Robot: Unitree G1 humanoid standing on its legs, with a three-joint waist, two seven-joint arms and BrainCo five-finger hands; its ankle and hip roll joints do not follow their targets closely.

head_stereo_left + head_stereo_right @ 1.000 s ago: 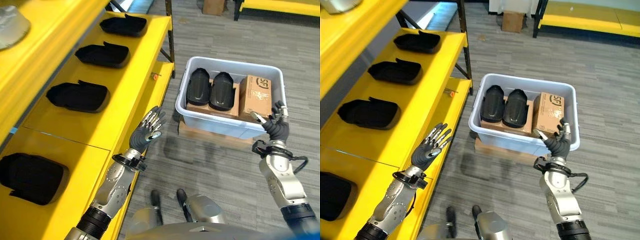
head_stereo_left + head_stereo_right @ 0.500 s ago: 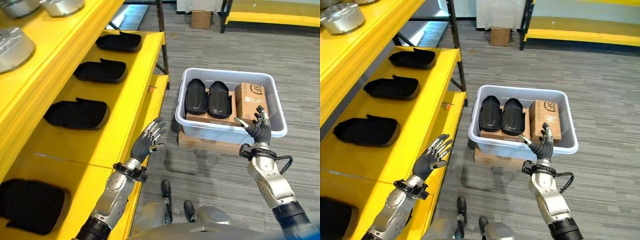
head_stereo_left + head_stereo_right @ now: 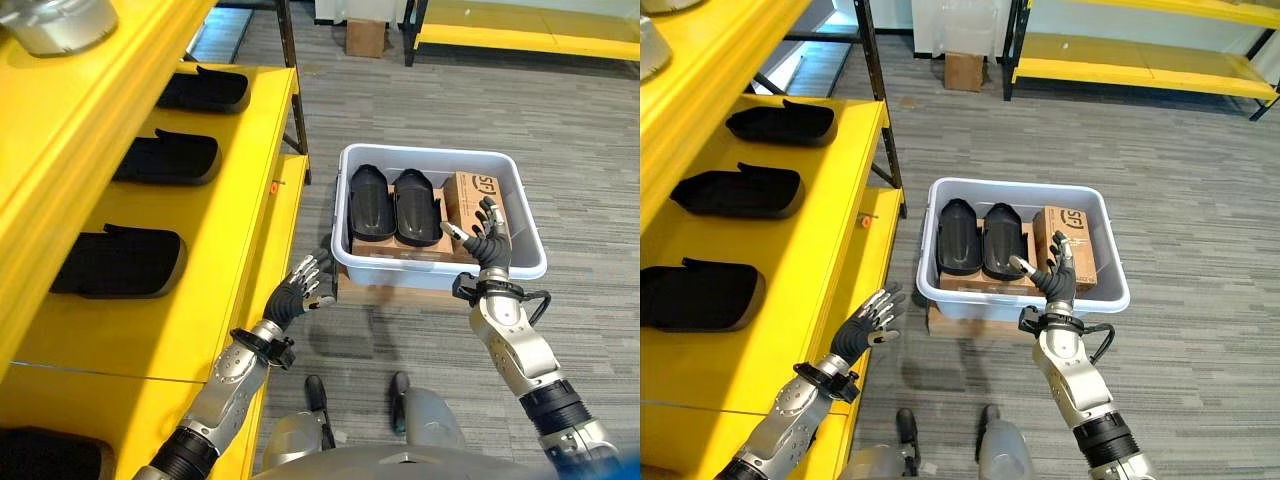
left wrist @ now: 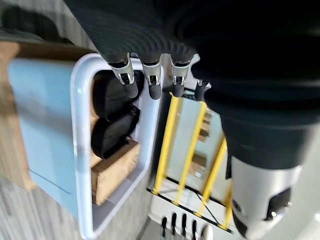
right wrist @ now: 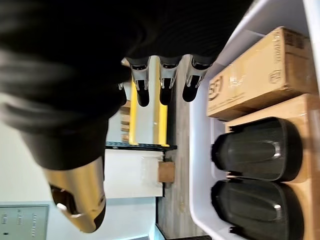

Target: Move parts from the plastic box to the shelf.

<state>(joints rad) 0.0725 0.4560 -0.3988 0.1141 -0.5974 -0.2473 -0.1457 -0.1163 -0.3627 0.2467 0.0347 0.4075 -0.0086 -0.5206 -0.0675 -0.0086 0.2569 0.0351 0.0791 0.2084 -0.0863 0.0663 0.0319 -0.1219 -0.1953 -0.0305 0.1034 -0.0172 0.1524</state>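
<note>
Pale plastic box [image 3: 520, 262] sits on the floor right of the yellow shelf [image 3: 240, 200], holding 2 black parts [image 3: 392, 205] and a cardboard carton [image 3: 470, 200]. Right hand [image 3: 482, 243], fingers spread, hovers at its near rim; left hand [image 3: 298, 295] hangs open beside the shelf edge.

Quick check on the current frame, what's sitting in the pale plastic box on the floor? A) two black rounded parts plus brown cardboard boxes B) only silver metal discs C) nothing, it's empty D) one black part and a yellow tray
A: the pale grey plastic box holds two black rounded shell-shaped parts lying side by side on a flat brown cardboard box, with an upright brown cardboard carton beside them; the right robot hand hovers open at its near rim.
</note>
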